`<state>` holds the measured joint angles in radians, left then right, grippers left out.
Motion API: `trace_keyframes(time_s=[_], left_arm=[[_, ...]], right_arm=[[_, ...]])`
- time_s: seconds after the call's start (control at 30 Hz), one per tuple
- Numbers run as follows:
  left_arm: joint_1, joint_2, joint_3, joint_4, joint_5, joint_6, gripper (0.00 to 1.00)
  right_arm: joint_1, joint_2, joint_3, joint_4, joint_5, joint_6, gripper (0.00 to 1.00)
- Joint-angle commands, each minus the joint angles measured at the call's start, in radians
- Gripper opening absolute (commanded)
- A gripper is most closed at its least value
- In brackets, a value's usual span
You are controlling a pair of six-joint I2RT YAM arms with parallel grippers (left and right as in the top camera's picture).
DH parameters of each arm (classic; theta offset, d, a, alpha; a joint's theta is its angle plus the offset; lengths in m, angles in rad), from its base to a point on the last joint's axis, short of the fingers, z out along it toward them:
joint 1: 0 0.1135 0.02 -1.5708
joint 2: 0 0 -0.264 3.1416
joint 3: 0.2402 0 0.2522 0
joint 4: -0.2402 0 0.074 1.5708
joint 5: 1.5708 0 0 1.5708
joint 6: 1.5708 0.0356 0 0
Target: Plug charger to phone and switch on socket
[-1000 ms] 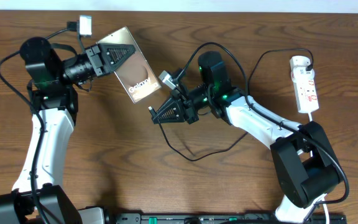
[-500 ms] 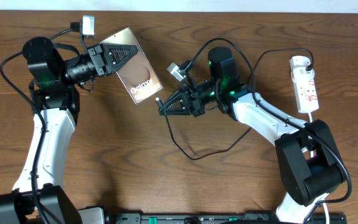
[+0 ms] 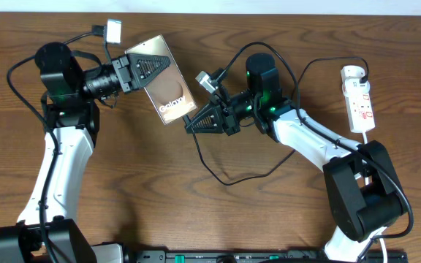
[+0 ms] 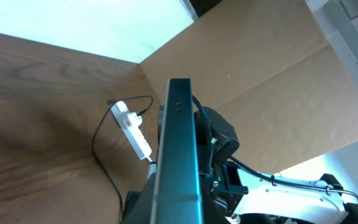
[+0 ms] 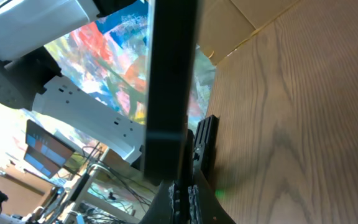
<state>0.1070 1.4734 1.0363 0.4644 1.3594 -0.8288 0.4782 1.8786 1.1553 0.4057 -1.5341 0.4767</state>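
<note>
My left gripper (image 3: 159,66) is shut on the phone (image 3: 172,98), a slab with "Galaxy" text, and holds it tilted above the table. My right gripper (image 3: 191,126) is shut on the plug tip of the charger (image 3: 225,183), right at the phone's lower right end. Whether the tip is in the port is hidden. The thin black cable loops over the table to the socket (image 3: 359,98), a white power strip at the far right. In the left wrist view the phone (image 4: 179,137) is edge-on. In the right wrist view its dark edge (image 5: 166,81) stands just above my fingers (image 5: 185,196).
The socket (image 4: 131,127) also shows in the left wrist view, with the black cable (image 4: 101,162) leaving it. The right arm (image 3: 305,135) stretches across the right half of the wooden table (image 3: 123,197). A cardboard wall (image 4: 260,81) stands behind the table.
My left gripper has carried the phone right and slightly down toward the right gripper. The right gripper rose with the plug tip, then held still by the phone's end.
</note>
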Motion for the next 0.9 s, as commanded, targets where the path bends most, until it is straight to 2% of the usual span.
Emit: trace_keyframes(time_s=[0.0,0.87], left_arm=[[-0.002,-0.009,0.001,0.009,0.020,0.024,0.08],[0.001,-0.009,0.001,0.013,-0.022,0.024,0.08]], right_arm=[[0.008,-0.002,0.002,0.002,-0.019,0.028,0.01],[0.029,-0.002,0.002,0.003,-0.023,0.027,0.01]])
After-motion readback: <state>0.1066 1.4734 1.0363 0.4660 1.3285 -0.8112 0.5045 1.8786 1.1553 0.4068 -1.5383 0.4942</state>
